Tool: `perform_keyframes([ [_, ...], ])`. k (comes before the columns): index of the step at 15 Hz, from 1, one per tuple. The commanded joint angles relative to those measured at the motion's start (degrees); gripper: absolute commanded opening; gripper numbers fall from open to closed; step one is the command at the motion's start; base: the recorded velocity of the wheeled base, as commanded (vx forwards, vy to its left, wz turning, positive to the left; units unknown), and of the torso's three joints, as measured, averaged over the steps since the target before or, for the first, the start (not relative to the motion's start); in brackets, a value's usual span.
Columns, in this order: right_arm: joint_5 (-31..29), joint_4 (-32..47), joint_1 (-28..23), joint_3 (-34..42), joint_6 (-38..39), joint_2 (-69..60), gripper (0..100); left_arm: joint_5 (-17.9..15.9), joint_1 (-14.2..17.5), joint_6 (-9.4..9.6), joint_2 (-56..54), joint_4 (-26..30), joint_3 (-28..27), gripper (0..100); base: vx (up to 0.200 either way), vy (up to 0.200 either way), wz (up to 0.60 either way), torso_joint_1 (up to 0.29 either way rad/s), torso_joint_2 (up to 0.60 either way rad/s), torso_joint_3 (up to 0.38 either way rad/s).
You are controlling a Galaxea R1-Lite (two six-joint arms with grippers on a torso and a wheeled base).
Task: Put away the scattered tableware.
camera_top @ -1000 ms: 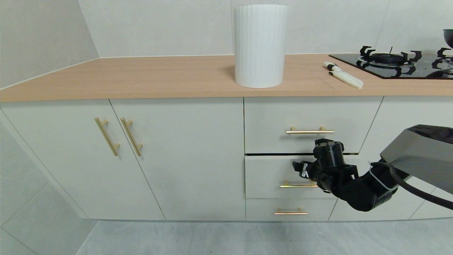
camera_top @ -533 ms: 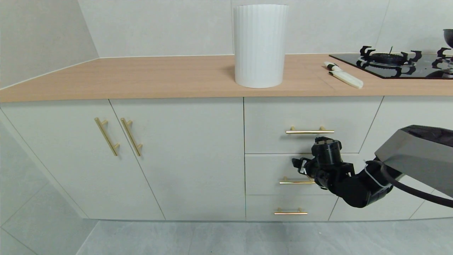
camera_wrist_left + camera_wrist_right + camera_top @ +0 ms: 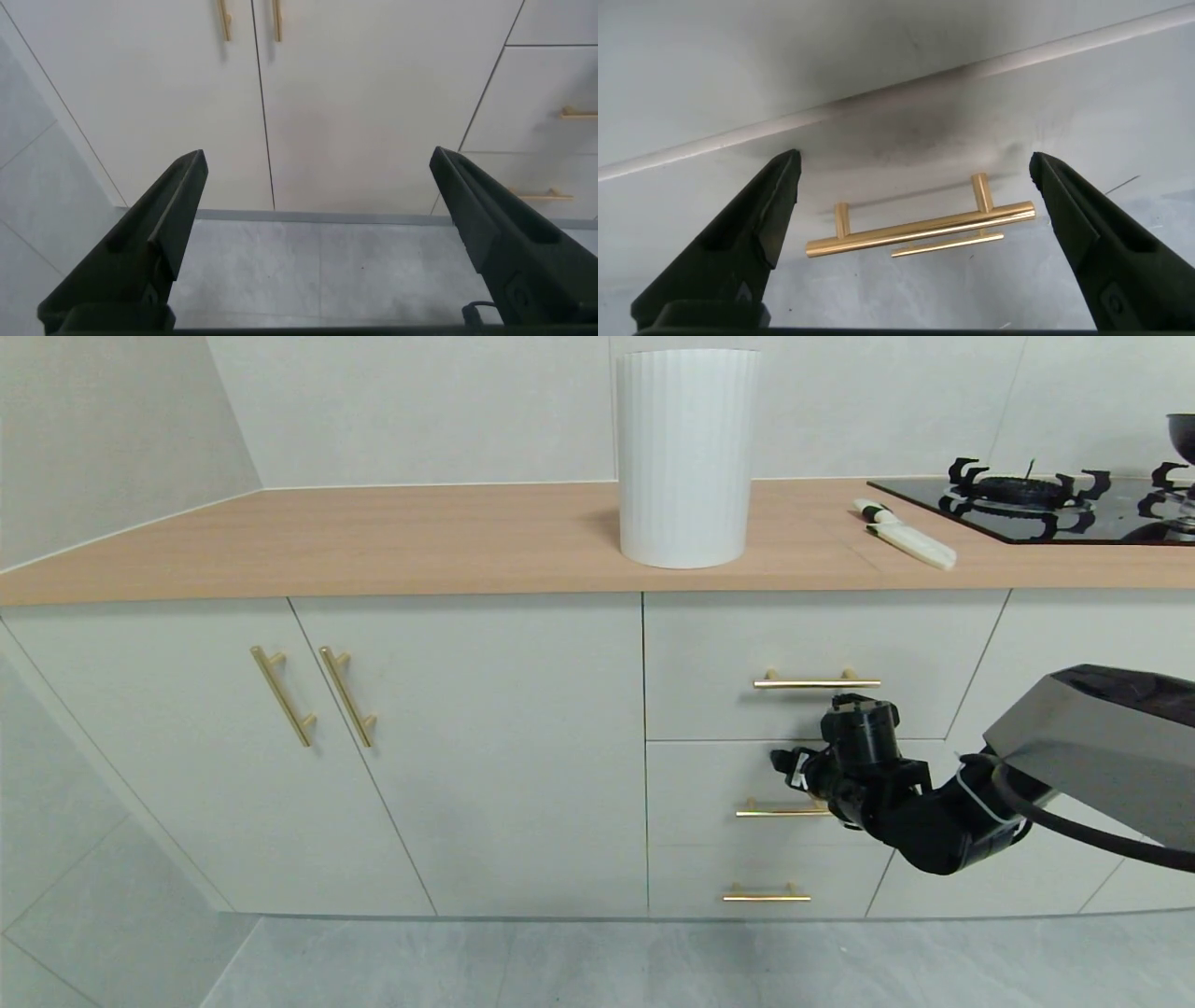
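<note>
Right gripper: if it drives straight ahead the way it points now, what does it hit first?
Likely the pale grey middle drawer front, above its gold metal bar handle, which sits below the line of the open fingers of the right gripper. Depth is unclear.

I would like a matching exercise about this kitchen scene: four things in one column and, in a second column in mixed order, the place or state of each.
Things:
1. white ribbed container
2. knife
3. gas hob
4. right gripper

Places:
A. open, in front of the middle drawer
B. lying on the countertop, beside the hob
C. set into the countertop's right end
D. standing upright on the countertop, left of the knife

Pairs: 1-D, 2-B, 3-C, 4-A
</note>
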Motion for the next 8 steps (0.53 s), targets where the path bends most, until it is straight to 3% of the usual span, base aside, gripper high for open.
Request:
perform_keyframes([
  [1,-0.3,-0.4,-0.3,-0.5,0.2,0.2,100,0.0,0.0,-0.02,0.0,0.0,0.0,100,0.000,0.000,0.00,0.000,0.00,0.000],
  [8,-0.6,0.1,-0.2,0.8,0.3,-1.3,100,0.0,0.0,0.07,0.0,-0.1,0.0,100,0.000,0.000,0.00,0.000,0.00,0.000],
])
